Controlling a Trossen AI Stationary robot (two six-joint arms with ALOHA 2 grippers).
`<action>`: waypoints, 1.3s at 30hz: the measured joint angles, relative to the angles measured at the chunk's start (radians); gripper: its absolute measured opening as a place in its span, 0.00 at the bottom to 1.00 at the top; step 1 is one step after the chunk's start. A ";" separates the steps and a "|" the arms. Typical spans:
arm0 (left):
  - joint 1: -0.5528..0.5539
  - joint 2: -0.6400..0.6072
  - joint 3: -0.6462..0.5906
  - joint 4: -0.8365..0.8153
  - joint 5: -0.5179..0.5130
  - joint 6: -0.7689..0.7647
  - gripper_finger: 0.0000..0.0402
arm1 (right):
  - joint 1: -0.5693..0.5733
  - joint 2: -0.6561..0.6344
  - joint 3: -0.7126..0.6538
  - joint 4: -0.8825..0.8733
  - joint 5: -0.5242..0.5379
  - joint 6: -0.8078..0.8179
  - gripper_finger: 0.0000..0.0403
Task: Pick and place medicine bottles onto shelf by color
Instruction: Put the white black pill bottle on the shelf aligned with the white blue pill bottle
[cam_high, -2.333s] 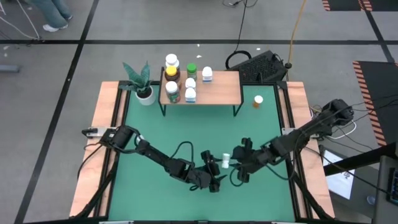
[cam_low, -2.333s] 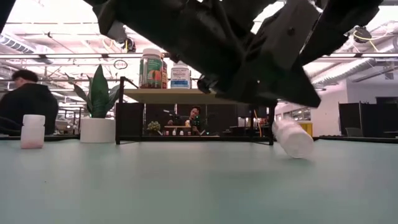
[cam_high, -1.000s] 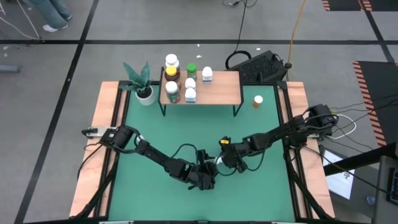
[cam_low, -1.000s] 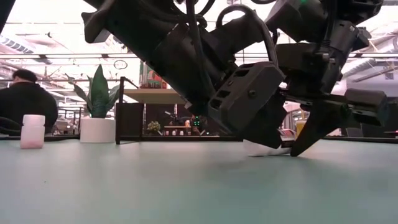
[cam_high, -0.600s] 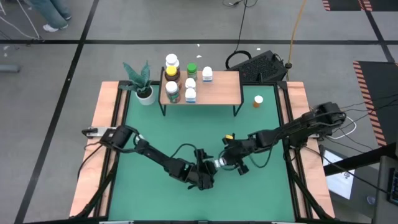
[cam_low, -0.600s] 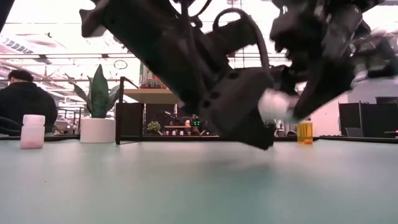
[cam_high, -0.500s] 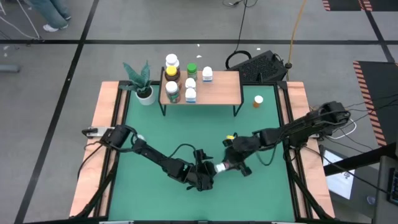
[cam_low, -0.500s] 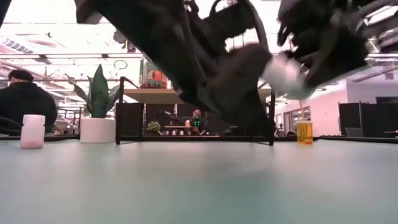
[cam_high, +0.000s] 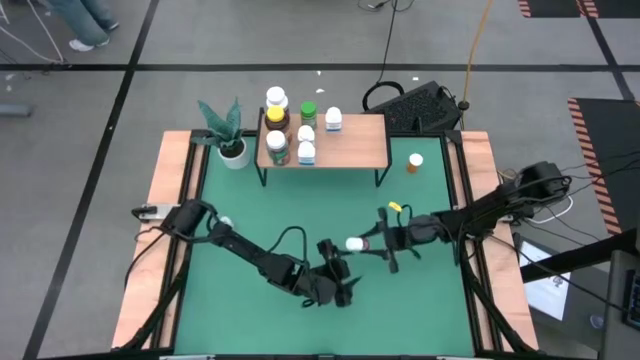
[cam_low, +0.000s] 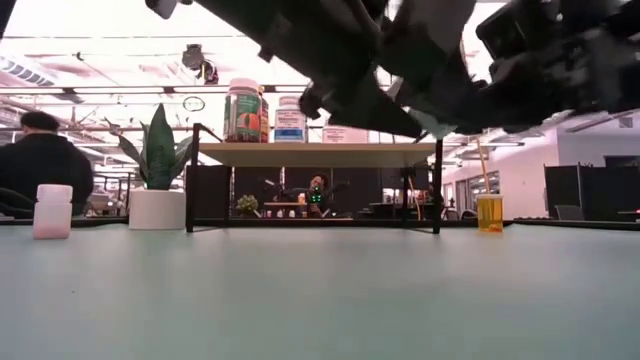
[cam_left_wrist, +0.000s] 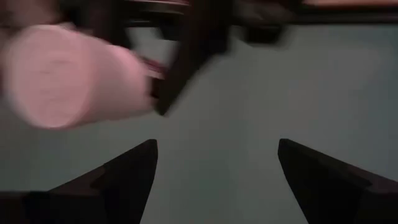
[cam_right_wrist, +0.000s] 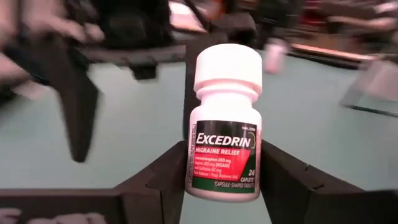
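The right tool (cam_right_wrist: 222, 180) pinches a white-capped bottle (cam_right_wrist: 224, 124) between its two fingers above the middle of the green table (cam_high: 300, 210); its label reads "EXCEDRIN MIGRAINE RELIEF" and "24 CAPLETS". The left tool (cam_left_wrist: 214, 165) hangs just beside it over the table's near middle, fingers spread with nothing between them. Seven more bottles stand on the left and middle of the shelf (cam_high: 355, 140), an orange one (cam_high: 414, 163) stands on the table to the shelf's right, and their labels are too small to read.
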 joint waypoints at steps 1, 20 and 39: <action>0.005 0.000 0.000 -0.002 -0.040 -0.029 0.83 | 0.017 0.009 0.000 0.005 0.060 -0.025 0.41; 0.046 0.002 -0.001 0.161 -0.218 -0.183 0.61 | 0.205 0.176 0.015 0.313 0.554 -0.275 0.40; 0.033 -0.061 -0.002 0.127 -0.222 -0.101 0.61 | 0.224 0.175 0.017 0.314 0.594 -0.308 0.40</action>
